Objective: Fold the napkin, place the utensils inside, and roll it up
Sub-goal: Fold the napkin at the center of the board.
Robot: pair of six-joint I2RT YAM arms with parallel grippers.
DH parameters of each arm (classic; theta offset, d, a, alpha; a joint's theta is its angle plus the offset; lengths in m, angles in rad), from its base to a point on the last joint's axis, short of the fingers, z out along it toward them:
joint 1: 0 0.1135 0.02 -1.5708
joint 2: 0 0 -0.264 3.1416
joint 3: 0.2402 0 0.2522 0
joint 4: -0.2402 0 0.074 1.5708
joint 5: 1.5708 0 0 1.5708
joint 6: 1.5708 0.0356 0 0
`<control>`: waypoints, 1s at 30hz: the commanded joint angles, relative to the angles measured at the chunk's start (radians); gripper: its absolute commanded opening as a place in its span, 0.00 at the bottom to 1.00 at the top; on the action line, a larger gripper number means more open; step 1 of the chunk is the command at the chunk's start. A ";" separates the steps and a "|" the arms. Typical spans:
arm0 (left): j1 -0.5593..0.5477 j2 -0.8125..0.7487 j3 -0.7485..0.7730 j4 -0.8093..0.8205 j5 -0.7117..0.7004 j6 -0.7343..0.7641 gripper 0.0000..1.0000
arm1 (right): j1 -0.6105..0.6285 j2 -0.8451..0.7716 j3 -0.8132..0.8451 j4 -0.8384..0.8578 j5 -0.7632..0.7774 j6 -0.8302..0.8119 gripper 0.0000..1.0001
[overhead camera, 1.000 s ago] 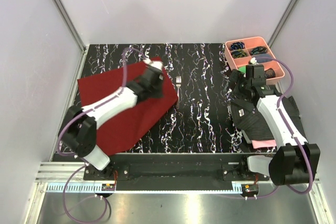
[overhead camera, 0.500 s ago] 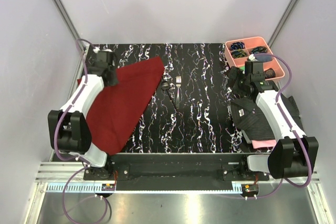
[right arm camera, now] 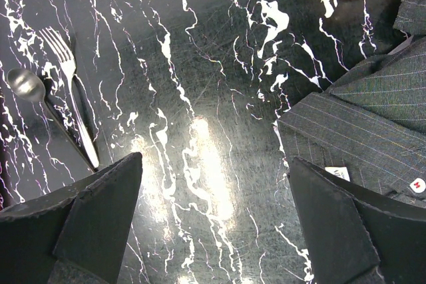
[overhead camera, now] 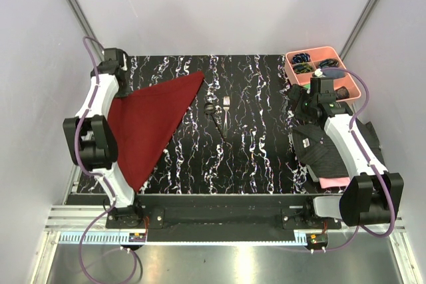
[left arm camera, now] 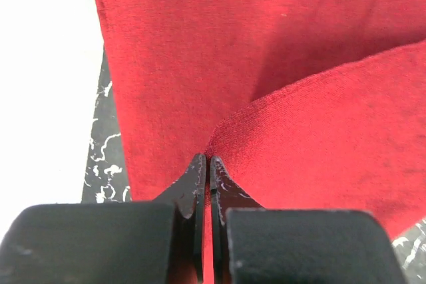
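left end effector [left arm camera: 205, 161] pinches the napkin [overhead camera: 150, 121], fork [overhead camera: 226, 110] and spoon [overhead camera: 213, 112] lying nearby.

Pink tray [overhead camera: 312, 50], dark striped shirt [overhead camera: 317, 154]

The left arm [overhead camera: 100, 100] and right arm [overhead camera: 351, 143] are white shells between black joints, each trailing a purple cable [overhead camera: 84, 48] from behind its pincer. The left pincer [left arm camera: 205, 159] has two thin matte black fingers [left arm camera: 192, 187] on blocky black mounts; the right pincer [right arm camera: 214, 164] has broad, wedge-shaped black fingers [right arm camera: 100, 212] with dull, grainy faces.
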 commanded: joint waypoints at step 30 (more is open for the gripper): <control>0.125 0.191 0.293 -0.083 0.033 0.033 0.00 | -0.006 -0.026 -0.001 0.004 -0.023 0.008 1.00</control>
